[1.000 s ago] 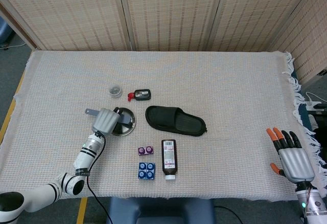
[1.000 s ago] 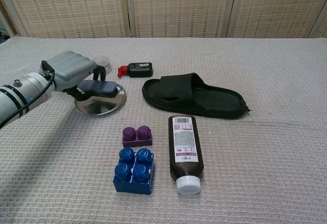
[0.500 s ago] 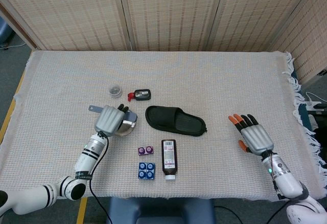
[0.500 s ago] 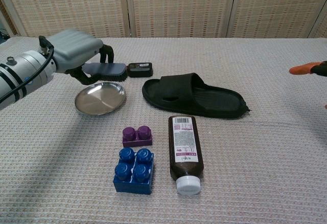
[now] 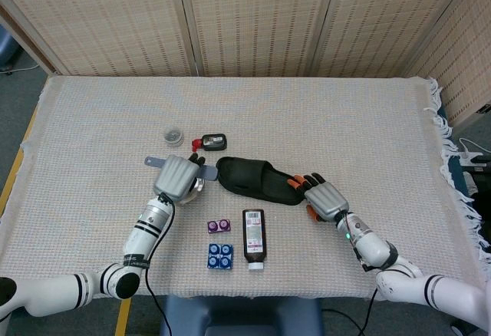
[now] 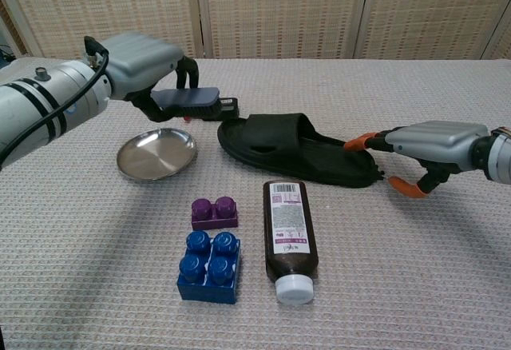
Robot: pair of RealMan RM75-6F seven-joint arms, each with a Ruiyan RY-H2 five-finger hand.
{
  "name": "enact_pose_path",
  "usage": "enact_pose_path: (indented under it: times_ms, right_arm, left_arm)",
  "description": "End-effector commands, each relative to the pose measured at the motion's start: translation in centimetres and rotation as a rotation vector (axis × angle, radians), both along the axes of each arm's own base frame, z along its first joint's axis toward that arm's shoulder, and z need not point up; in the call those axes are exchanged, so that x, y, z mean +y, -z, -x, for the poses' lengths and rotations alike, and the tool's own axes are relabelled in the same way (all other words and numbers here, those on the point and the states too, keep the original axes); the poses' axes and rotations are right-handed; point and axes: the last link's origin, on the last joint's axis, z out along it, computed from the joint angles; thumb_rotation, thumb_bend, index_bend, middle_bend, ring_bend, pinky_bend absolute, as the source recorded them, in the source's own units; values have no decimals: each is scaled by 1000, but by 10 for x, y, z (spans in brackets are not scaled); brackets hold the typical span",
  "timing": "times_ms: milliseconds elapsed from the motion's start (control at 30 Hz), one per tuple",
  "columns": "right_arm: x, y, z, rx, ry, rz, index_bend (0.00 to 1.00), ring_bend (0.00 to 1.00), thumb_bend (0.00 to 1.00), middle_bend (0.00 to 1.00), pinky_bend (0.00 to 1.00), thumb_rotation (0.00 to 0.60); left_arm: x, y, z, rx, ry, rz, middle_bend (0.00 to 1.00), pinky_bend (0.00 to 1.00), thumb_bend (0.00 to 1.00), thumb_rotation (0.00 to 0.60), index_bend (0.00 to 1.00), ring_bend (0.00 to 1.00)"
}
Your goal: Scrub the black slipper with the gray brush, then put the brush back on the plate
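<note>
Now the left hand [image 6: 144, 58] grips the gray, long-handled scrub brush [image 6: 185, 98], lifted off the round steel plate [image 6: 156, 154] and hanging just short of the black rubber slipper's [image 6: 299, 150] strap end. From the brush the slipper lies toward three o'clock, its long axis running nine to three across the cloth-covered worktop [image 5: 345, 113]. The right hand [image 6: 435, 146], fingers [image 6: 363, 141] spread and holding nothing, sits at the slipper's heel end, probably to steady it.
</note>
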Motion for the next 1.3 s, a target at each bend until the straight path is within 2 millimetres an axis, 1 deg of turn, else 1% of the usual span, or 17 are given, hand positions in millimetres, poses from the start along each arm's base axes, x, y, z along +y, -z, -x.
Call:
enact_pose_path:
  times_ms: [33,233,433,600,867,1067,1300]
  right_arm:
    - [-2,11,-2,26,-13,-23,0,0,571,0,0,600]
    - [0,20,-2,87,-37,-66,0,0,591,0,0,600]
    - [3,19,-5,109,-51,-84,0,0,615,0,0,600]
    - [6,15,-6,116,-54,-91,0,0,615,0,0,600]
    - [7,17,-6,117,-49,-99,0,0,616,0,0,600]
    - [7,19,-7,119,-50,-103,0,0,615,0,0,600]
    - [6,19,-8,115,-51,-102,0,0,616,0,0,600]
  left_arm:
    - [-2,9,-10,-9,5,28,459,955,437,600,455,749]
    - [-3,25,-27,-14,21,69,458,954,438,600,450,749]
    - [-1,32,-43,-43,52,77,453,954,439,600,446,749]
    - [2,42,-48,-60,51,87,450,954,438,600,445,749]
    - [-5,65,-57,-50,86,70,449,954,438,600,442,749]
    - [-5,72,-59,-29,111,53,450,954,438,600,443,749]
    - [2,76,-47,21,99,42,450,954,437,600,443,749]
